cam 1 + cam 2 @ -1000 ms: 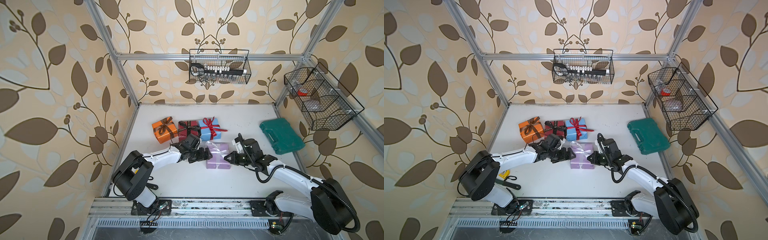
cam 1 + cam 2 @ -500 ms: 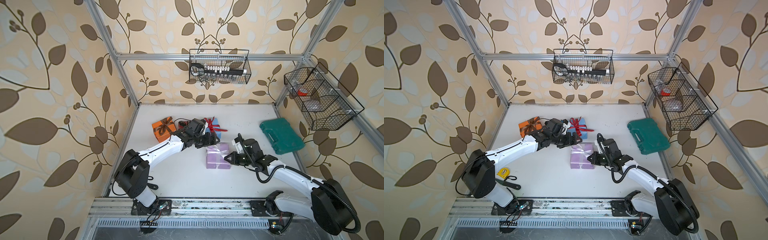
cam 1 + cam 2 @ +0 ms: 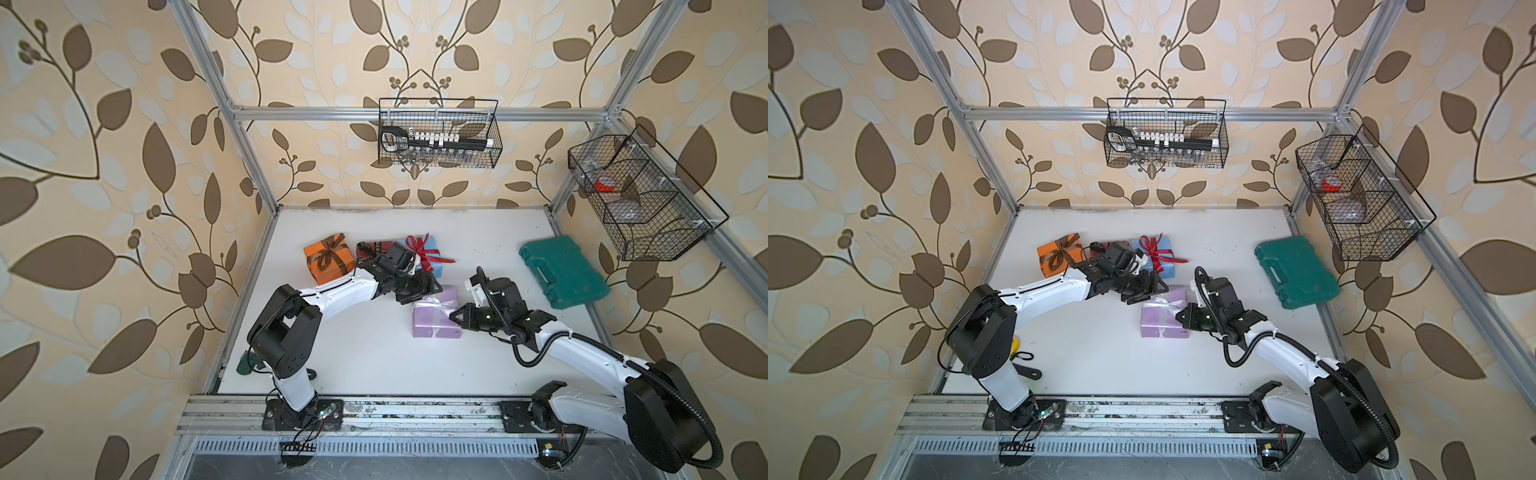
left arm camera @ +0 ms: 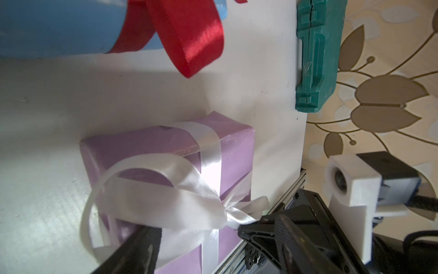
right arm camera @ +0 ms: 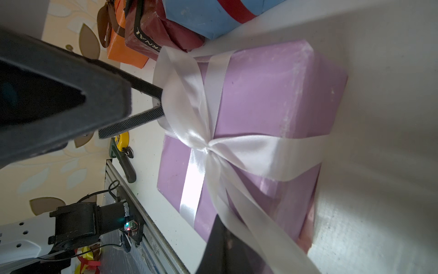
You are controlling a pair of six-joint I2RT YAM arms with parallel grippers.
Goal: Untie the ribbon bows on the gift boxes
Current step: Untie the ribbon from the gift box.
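1. Nearest on the white table [image 3: 353, 357], just right of centre, the lilac box [image 3: 422, 324] is set apart from the other boxes. The white ribbon [image 5: 248, 147] is wrapped round it and knotted on top, with one loop standing out toward the far left.
2. The right gripper [image 3: 454, 314] is placed at the right edge of this box. Its jaws are clamped together, and a tail of the white ribbon appears to be pinched between them.
3. The left gripper [image 5: 160, 101] is held at the far-left side of the same box with its jaws parted. The edge of the loop is met by the fingertips, and nothing is gripped.
4. Farther back, three boxes are lined up close together.
   - At the left, the orange box [image 3: 318, 253] is bound by the brown ribbon [image 3: 331, 249], which is tied in a bow.
   - In the middle, the dark red box [image 5: 163, 30] is partly hidden by the left arm and bound by the black ribbon [image 5: 147, 40] with white lettering.
   - At the right, the light blue box [image 3: 1167, 268] is bound by the red ribbon [image 3: 1154, 249], which is tied in a bow.
5. At the far right, well apart from the boxes, the green case [image 3: 561, 272] is laid flat.
6. One wire basket [image 3: 438, 133] is hung on the far wall and a second wire basket [image 3: 640, 199] on the right wall.
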